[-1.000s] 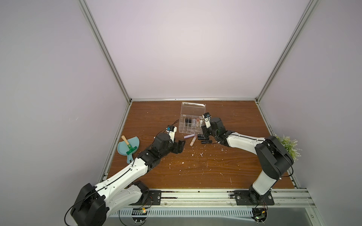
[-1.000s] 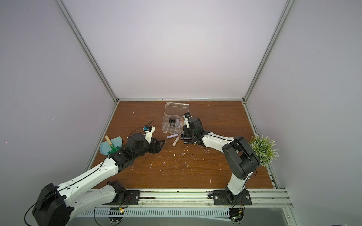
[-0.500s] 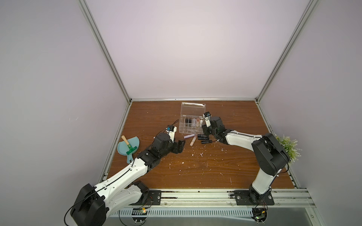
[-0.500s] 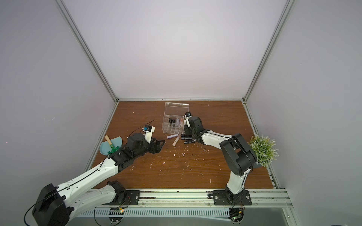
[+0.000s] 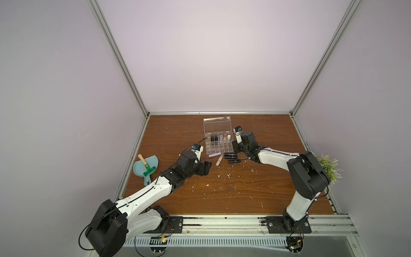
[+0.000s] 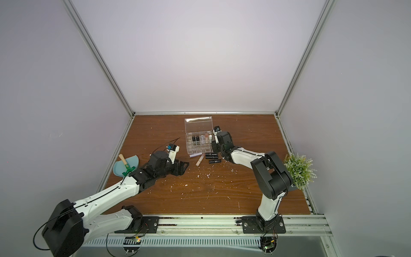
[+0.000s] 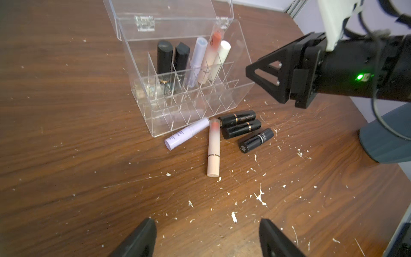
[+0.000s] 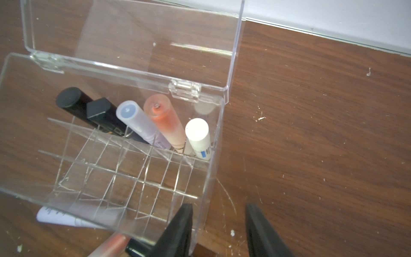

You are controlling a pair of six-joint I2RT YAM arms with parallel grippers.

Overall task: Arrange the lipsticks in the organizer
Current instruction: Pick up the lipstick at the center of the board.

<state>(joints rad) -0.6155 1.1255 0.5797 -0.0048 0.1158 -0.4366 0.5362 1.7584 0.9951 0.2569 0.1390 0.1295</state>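
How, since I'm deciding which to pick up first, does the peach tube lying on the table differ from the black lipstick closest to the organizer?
The peach tube is longer and slimmer; the black lipstick is shorter and thicker. The peach tube fades from coral to beige; the black lipstick is glossy with a gold band. Both lie flat on the table, outside the organizer.

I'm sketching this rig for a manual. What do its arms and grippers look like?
The left arm and right arm have white link shells, black joints and thin black cables. Each wrist carries a white camera mount. The left gripper and right gripper are black; the right one's fingers are triangular frames with cut-outs, and a green light glows behind them.
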